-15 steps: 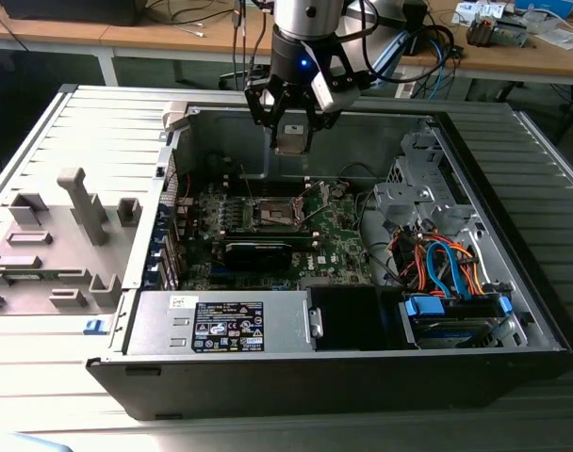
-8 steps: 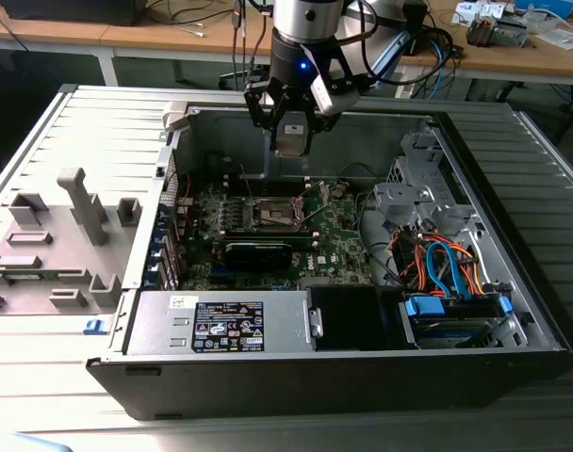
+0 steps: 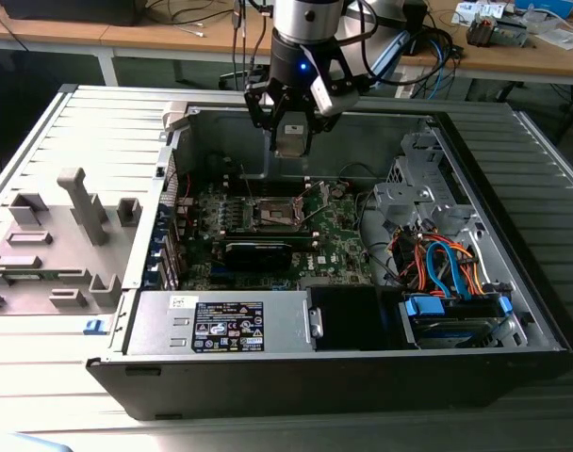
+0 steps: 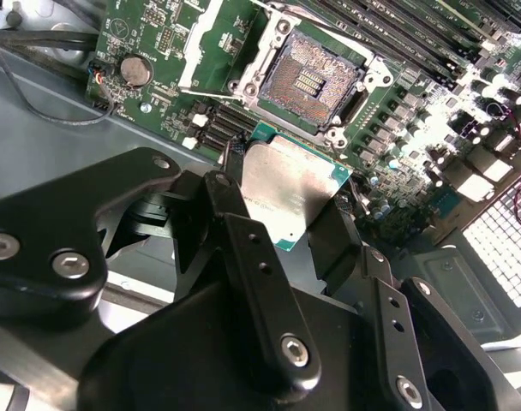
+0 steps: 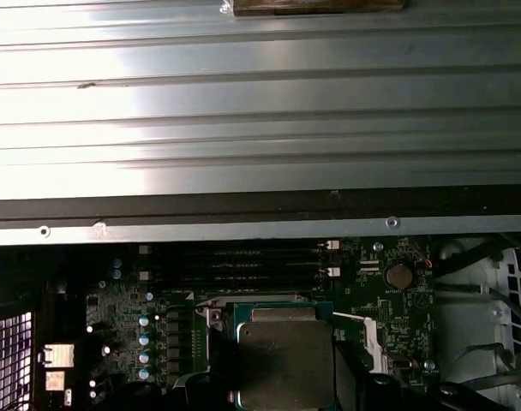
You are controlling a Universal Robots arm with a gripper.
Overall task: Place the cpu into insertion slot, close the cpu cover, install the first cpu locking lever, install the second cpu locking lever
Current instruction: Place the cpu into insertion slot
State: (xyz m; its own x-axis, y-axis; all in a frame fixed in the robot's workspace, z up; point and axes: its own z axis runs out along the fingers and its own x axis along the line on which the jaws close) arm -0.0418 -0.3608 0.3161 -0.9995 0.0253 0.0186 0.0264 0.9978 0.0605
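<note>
End effector (image 4: 282,210) clenched on the cpu (image 4: 288,184), held aloft near the insertion slot (image 4: 308,79). Slot sits open, pins bare. Chip not yet seated; by my reckoning all four steps remain.

One silver-grey, square, metal-topped cpu (image 4: 290,188); one shiny-rimmed, dark-centred square insertion slot (image 4: 308,81); one black end effector (image 3: 292,129); one round silver coin cell (image 4: 136,70); one open black metal computer case (image 3: 268,386).

chip (image 4: 290,175): dull grey metal top | socket (image 4: 308,81): shiny metal rim, dark centre | gripper (image 4: 280,203): matt black | table (image 3: 107,122): ribbed, glossy grey
</note>
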